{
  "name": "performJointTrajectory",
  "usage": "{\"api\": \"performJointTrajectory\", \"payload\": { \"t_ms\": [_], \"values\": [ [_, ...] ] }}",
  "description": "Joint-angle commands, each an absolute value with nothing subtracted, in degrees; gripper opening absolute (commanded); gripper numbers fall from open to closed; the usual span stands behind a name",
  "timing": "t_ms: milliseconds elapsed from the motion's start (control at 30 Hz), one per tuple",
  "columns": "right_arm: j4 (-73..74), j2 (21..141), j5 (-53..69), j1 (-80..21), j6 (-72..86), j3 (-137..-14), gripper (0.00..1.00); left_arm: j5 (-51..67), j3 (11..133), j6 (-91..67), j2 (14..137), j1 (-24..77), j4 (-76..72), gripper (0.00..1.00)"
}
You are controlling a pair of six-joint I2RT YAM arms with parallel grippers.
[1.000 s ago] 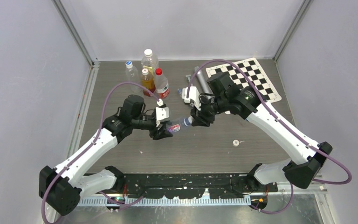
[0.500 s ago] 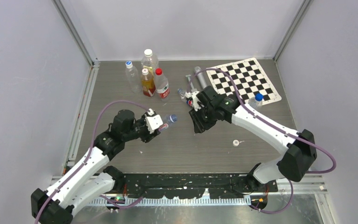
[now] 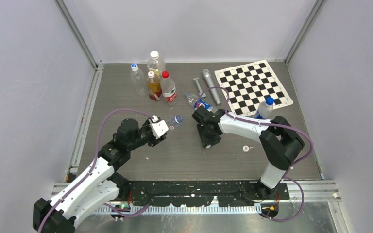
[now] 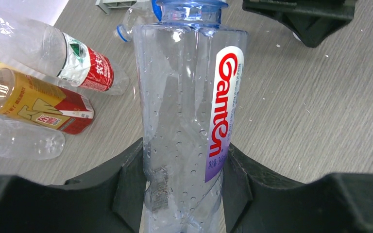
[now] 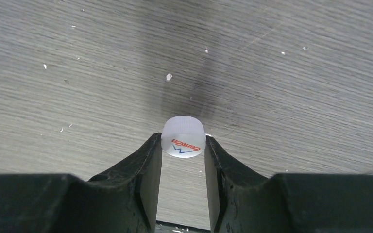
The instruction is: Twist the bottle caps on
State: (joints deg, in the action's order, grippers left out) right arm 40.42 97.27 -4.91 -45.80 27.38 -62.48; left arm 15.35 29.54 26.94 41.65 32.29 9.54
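left tool (image 4: 182, 164) grips clear bottle (image 4: 184, 87); right tool (image 5: 182, 149) pinches white cap (image 5: 183, 136) between its tips

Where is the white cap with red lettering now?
In the right wrist view the white cap is pinched in the right tool over the table, right of the bottle in the left tool.

The grey wood-grain table (image 3: 184, 155) carries a checkerboard sheet (image 3: 252, 85) at far right, with a blue-capped bottle (image 3: 263, 108) standing at its near edge. Four upright bottles (image 3: 155, 63) cluster far left of centre. Between them and the sheet, a Pepsi-labelled bottle (image 3: 200, 103) and a grey cylinder (image 3: 211, 86) lie on their sides, and a loose white cap (image 3: 245, 148) sits alone at near right.
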Motion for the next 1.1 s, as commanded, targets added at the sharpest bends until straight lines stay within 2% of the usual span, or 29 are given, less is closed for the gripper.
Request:
{"api": "performJointTrajectory", "payload": {
  "t_ms": [0,100,267,400,533,767,1067],
  "values": [
    [37.4,98.7,-7.8,-46.5,31.7,-62.3,0.36,15.0,29.6,26.8,44.1,32.5,2.9,0.00],
    [37.7,99.6,-7.3,-46.5,31.7,-62.3,0.42,15.6,30.0,27.4,45.1,32.5,3.2,0.00],
    [38.1,99.6,-5.4,-46.5,29.4,-63.1,0.63,15.2,28.8,28.1,44.3,32.5,2.2,0.00],
    [38.9,98.0,-3.8,-46.5,23.3,-63.6,0.68,15.1,28.4,28.9,43.9,32.5,2.0,0.00],
    [38.9,95.8,-2.1,-46.4,15.2,-63.4,0.68,15.5,28.0,29.4,43.4,32.5,1.6,0.00],
    [39.0,95.0,2.2,-45.4,2.5,-63.3,0.60,16.4,27.5,30.5,42.6,32.5,1.8,0.00],
    [39.1,95.9,5.4,-44.9,-9.2,-63.4,0.58,17.7,27.2,31.2,42.2,32.5,1.9,0.00]
  ]
}}
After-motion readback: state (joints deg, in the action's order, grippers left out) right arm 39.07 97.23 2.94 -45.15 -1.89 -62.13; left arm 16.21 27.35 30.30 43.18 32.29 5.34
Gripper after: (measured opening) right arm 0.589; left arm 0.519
